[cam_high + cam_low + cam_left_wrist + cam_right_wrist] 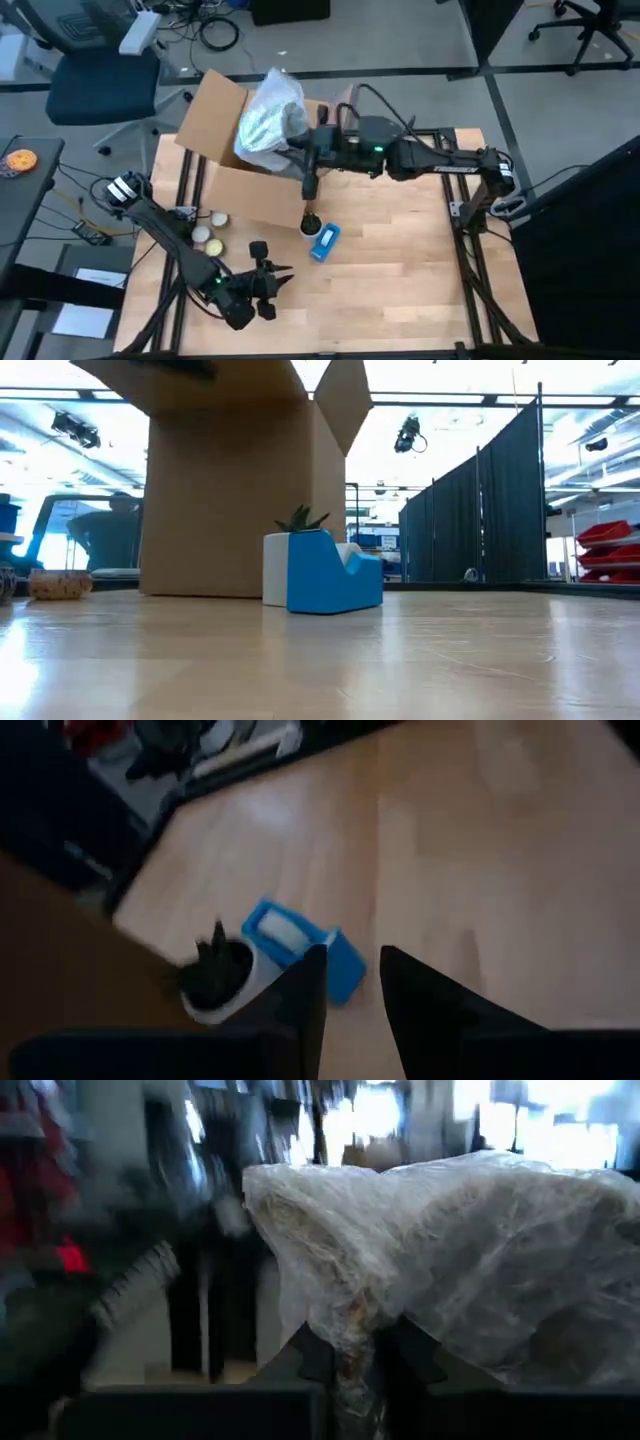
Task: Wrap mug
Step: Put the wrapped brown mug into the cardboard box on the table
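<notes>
While the left gripper waits near the table's front edge with its fingers a little apart and nothing between them, the right gripper reaches over the open cardboard box. Its fingers pinch a gathered fold of the plastic-wrapped bundle (the mug inside cannot be seen), held above the box. A blue tape dispenser lies beside a small potted plant.
</notes>
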Controlling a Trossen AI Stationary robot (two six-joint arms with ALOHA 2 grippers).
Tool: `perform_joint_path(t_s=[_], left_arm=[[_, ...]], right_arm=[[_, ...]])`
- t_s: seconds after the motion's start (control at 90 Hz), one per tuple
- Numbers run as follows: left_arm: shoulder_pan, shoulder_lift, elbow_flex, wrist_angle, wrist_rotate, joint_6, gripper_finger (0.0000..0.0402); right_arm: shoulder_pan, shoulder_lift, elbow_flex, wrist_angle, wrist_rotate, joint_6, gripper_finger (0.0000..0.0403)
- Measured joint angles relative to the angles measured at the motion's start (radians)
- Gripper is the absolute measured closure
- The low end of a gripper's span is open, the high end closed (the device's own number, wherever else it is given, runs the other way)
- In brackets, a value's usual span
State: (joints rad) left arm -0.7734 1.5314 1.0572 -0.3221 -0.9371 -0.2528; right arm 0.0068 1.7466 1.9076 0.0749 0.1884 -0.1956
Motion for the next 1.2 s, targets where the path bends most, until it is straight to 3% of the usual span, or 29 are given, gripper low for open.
perform_joint_path(t_s=[0.189,0.489,0.656,0.789,1.022,1.2], left_arm=[[0.0,-0.041,0.036,-0.066,-0.002,0.046,0.0319],[0.019,-0.047,0.035,-0.073,-0.086,0.095,0.0319],[0.032,-0.047,0.035,-0.073,-0.085,0.096,0.0319],[0.033,-0.047,0.034,-0.08,-0.08,0.096,0.0319],[0.019,-0.047,0.034,-0.09,-0.077,0.084,0.0319],[0.005,-0.047,0.034,-0.09,-0.078,0.066,0.0319]], right_arm=[[-0.072,0.064,-0.001,0.142,0.024,-0.075,0.0387],[-0.219,0.228,0.004,0.22,-0.034,0.028,0.0387],[-0.25,0.295,0.011,0.11,-0.03,0.075,0.0387],[-0.239,0.29,0.002,-0.133,0.009,0.056,0.0387],[-0.171,0.213,-0.006,-0.411,0.044,0.029,0.0387],[-0.133,0.086,-0.001,-0.619,0.078,0.031,0.0387]])
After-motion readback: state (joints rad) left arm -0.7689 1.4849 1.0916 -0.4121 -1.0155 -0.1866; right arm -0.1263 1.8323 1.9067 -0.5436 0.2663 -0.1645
